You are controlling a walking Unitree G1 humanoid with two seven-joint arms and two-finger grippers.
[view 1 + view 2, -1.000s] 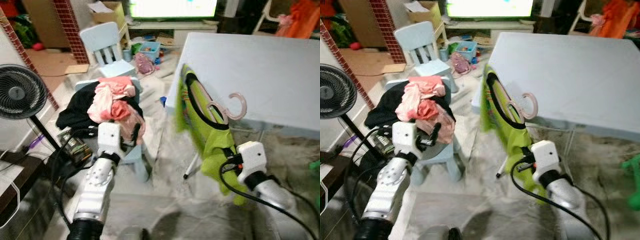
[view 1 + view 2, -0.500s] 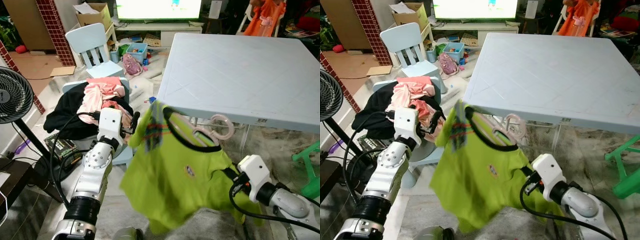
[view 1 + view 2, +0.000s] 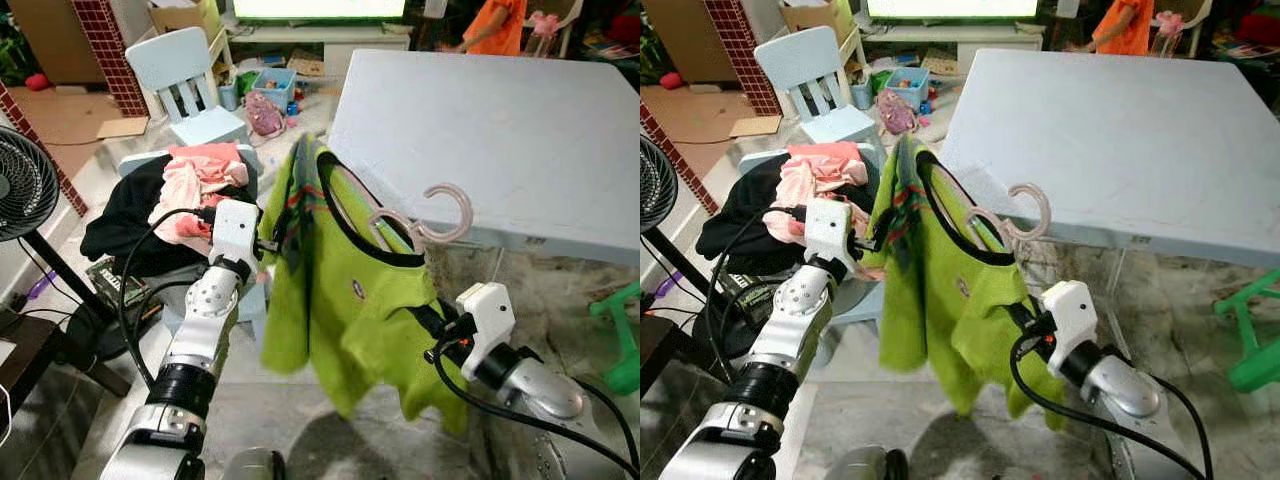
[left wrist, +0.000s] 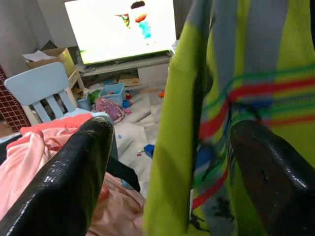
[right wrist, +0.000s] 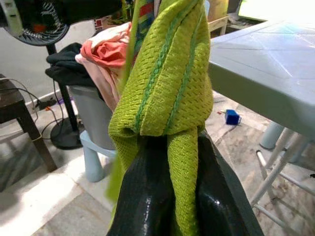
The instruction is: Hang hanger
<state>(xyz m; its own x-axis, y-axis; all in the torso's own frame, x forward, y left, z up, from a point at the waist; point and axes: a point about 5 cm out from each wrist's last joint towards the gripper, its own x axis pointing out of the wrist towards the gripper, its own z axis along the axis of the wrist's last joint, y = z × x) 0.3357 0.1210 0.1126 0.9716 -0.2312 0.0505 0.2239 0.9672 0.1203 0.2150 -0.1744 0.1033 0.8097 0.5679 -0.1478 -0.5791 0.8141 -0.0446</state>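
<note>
Right gripper [image 5: 170,196] sits lower right of centre in the eye views, fingers pinched together on the lime-green knit shirt with red/blue striped sleeve [image 3: 350,300]. The shirt hangs centre frame on a pale pink plastic hanger [image 3: 440,215], hook up, just in front of the near edge of the light-blue square table [image 3: 520,130]. Right wrist view adds the fabric bunched between the black fingers; the eye views hide that behind the white wrist housing. Left gripper [image 4: 167,167] is left of centre, fingers spread wide, striped sleeve hanging between them; whether a pad touches the cloth I cannot tell. Left wrist view also shows the lit TV screen [image 4: 123,27]. Upper left: light-blue child's chair [image 3: 185,75]; below it, a pile of pink and black clothes [image 3: 190,185]. Versus half a second back, the shirt hangs narrower and more upright, and the left gripper has closed in on the sleeve.
</note>
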